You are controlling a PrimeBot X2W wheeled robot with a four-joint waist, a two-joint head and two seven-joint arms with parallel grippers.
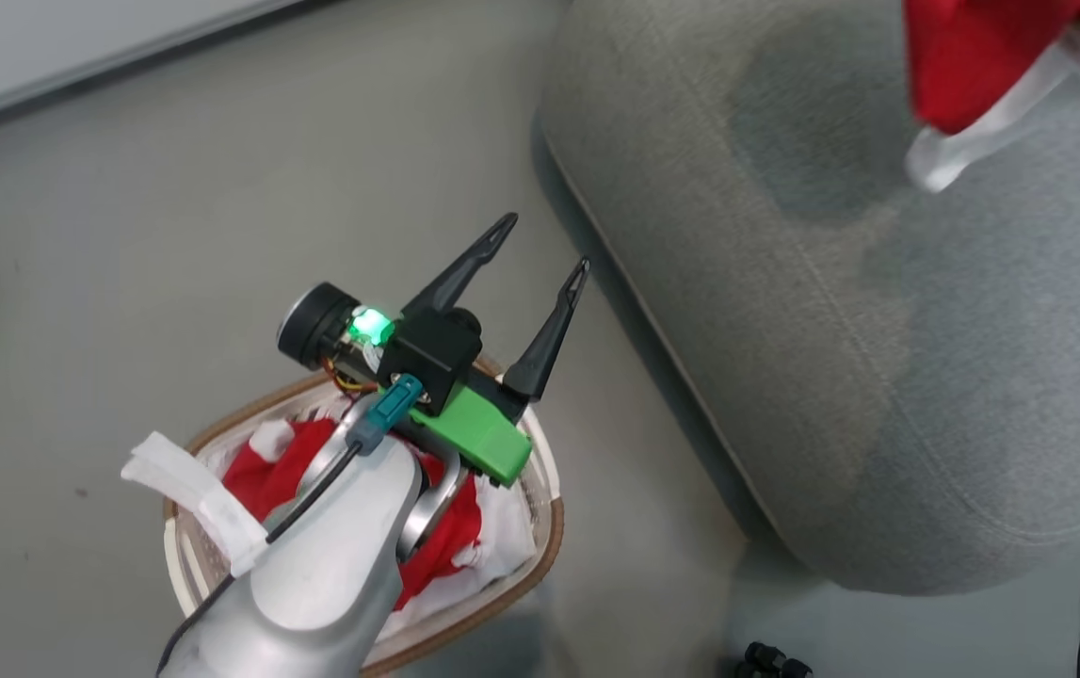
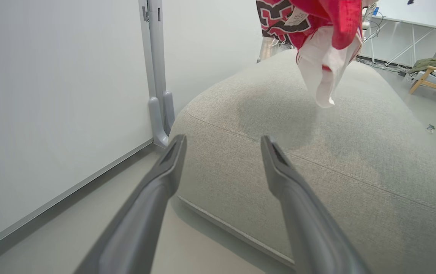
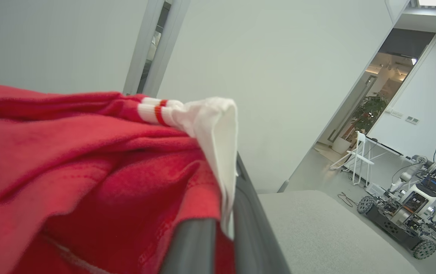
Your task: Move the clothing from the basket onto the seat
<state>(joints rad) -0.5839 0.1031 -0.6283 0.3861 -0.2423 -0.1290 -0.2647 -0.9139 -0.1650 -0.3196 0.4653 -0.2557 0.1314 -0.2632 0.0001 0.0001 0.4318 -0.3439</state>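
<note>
left claw [image 1: 544, 244] spread over basket [image 1: 554, 527] edge, right claw [image 3: 228, 232] clamping shirt [image 3: 88, 171]

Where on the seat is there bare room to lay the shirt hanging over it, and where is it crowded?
The seat top in view is bare, from its stitched seam to under the hanging shirt. The floor strip between seat and basket is free too. Crowded: the basket, holding a second red shirt, with the open left gripper above its rim.
</note>
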